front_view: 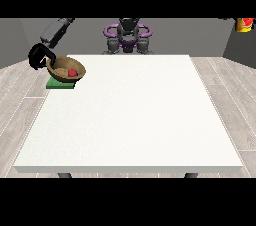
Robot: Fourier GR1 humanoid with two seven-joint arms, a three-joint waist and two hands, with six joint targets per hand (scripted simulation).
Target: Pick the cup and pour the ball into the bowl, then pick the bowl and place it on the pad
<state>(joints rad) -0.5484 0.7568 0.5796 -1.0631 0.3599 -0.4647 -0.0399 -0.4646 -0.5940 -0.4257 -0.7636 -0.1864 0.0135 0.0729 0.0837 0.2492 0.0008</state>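
The wooden bowl (67,68) looks stiff and rather light, so I judge its rim is the best place to hold it. It is brown, tilted, with a red ball (72,72) inside. It is just over the green pad (60,84) (touching or not, I cannot tell) at the bench (130,120) edge. The hand at the view's left (39,56) has its fingers curled on the rim.

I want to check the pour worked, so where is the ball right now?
In the front view the red ball lies inside the brown bowl, at the table's far corner at the view's left, over the green pad.
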